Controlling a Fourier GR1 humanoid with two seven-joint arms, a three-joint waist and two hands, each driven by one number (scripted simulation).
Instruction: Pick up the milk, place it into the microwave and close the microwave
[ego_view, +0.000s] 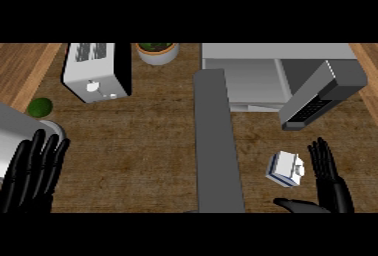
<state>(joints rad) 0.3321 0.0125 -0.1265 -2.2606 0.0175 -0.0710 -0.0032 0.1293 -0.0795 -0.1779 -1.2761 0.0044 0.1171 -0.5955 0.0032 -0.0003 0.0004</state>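
Milk (286, 168) near right, beside right hand (332, 184) w/ fingers wide for pickup; microwave (251, 75) door (319, 95) open near centre, ready.

Plant pot (157, 55) and microwave (273, 51) partly beyond the top edge; right robot hand (329, 176) partly beyond the bottom

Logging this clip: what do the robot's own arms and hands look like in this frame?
The left hand and right hand are plain black with long, slender fingers; no markings or cables show. A smooth grey shape above the left hand is an object on the counter; neither forearm is visible.
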